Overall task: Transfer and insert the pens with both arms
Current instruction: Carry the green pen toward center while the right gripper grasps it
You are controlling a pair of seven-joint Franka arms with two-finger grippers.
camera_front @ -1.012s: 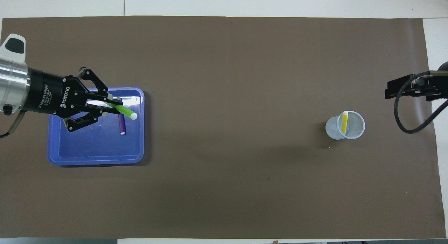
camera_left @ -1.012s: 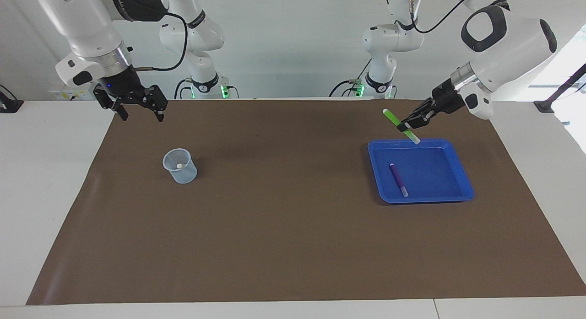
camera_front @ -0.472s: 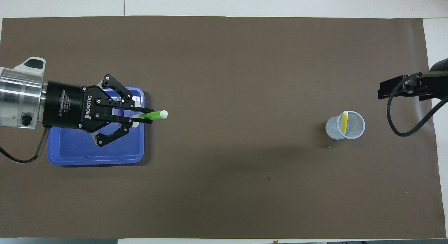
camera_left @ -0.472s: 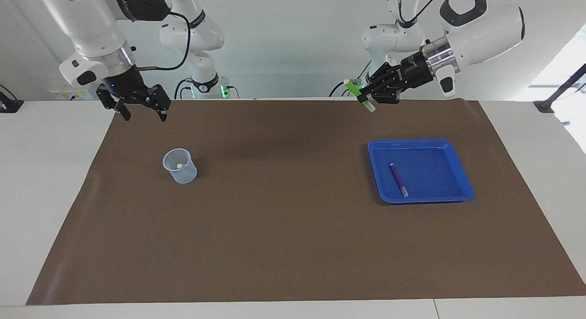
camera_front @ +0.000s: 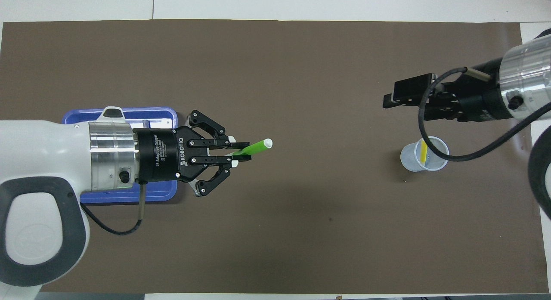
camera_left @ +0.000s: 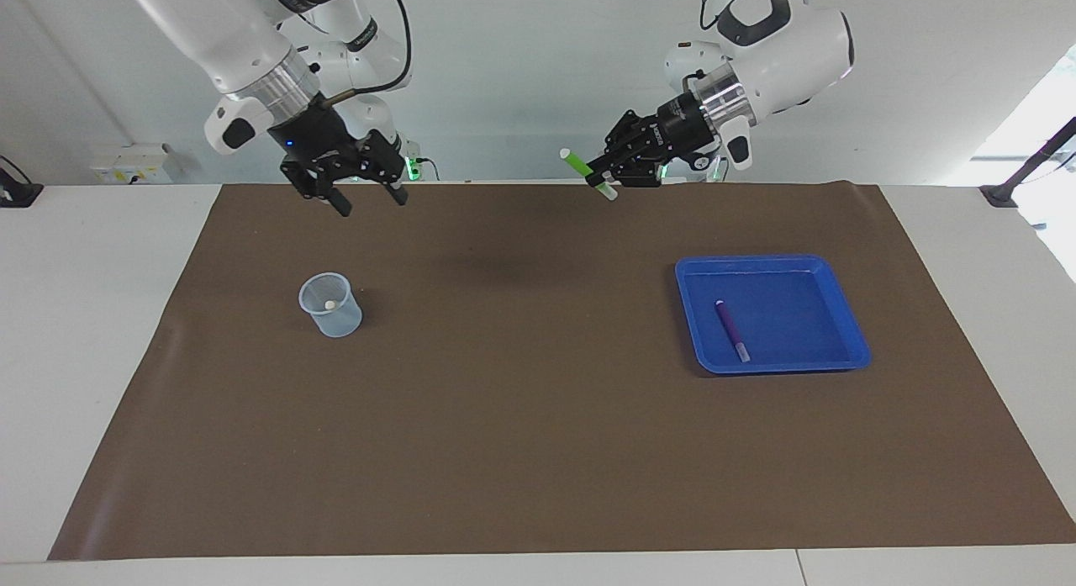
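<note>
- Brown paper mat (camera_left: 538, 451) covers the middle of the white table (camera_left: 84, 359), and everything sits on it.
- Toward the right arm's end, the right pincer (camera_left: 367, 198) of the thick white right arm (camera_left: 227, 31) hangs in the air with its two black fingers spread apart and nothing between them; it is over the mat, above and nearer the middle than the cup.
- Below it stands a small clear plastic cup (camera_left: 330, 304), upright on the mat, with the slim yellow marker pen (camera_front: 424, 150) leaning inside it, pale end up.
- Near the middle of the table, the left pincer (camera_left: 607, 176) of the thick white left arm (camera_left: 782, 39) is clenched on the slim green marker pen (camera_left: 587, 172), held tilted in the air over the mat, with its pale tip pointing toward the right arm's end.
- Toward the left arm's end lies a shallow square blue plastic tray (camera_left: 849, 317), flat on the mat.
- Inside the tray the slim purple marker pen (camera_left: 730, 329) lies flat, its pale end pointing away from the robots.
</note>
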